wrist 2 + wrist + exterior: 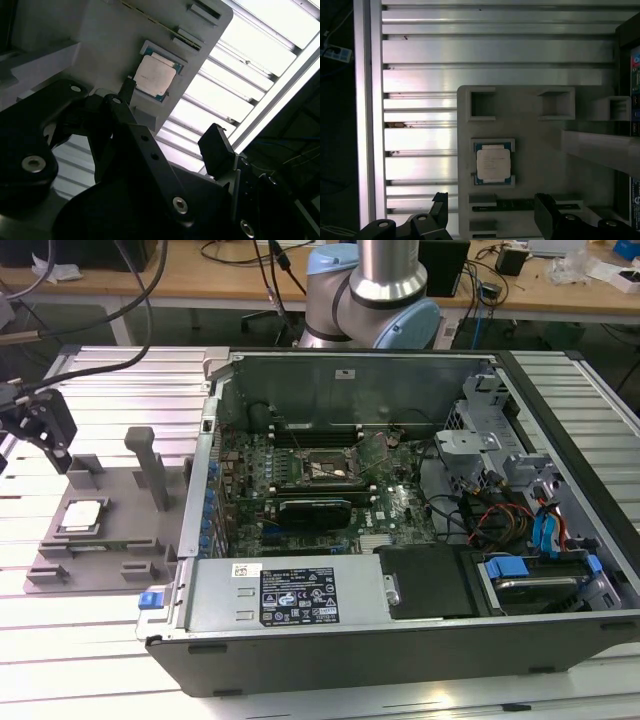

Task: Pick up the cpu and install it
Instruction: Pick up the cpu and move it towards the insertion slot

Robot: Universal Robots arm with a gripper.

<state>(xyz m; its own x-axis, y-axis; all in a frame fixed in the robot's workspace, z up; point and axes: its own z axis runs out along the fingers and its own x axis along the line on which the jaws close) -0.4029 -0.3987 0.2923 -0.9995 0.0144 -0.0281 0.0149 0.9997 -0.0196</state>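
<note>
The cpu is a small silvery square chip lying flat in a recess of the grey plastic tray, on the exterior view's left. Both wrist views show the cpu in its pocket. My black gripper hangs above the tray's far left corner, apart from the chip. In the wrist views the gripper is open, its two fingers spread wide with nothing between them. The motherboard socket sits inside the open computer case.
Upright blocks rise from the tray beside the chip. The case's metal wall borders the tray on the exterior view's right. Cables, drive bays and a black card crowd the case. Ribbed aluminium table lies all around.
</note>
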